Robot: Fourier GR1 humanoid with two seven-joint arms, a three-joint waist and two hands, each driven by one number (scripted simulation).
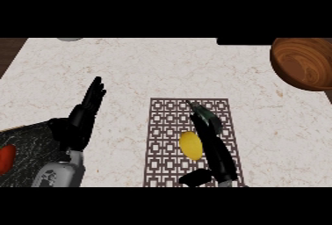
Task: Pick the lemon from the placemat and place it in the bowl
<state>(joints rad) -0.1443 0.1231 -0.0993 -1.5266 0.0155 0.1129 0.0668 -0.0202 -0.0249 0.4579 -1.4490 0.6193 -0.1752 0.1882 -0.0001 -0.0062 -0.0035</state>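
**Lemon's on the mat, not in the bowl yet**

Pale marble counter (pixel 142 70), patterned placemat (pixel 165 127) in the middle, wooden bowl (pixel 304 63) far right. Right robot hand (pixel 211 140) lies straight-fingered just beside the lemon (pixel 189 146). Left robot hand (pixel 88 110) rests open, fingers up, holding nothing

Lemon (pixel 190 146) on placemat (pixel 170 132); bowl (pixel 303 63) far right (behind).
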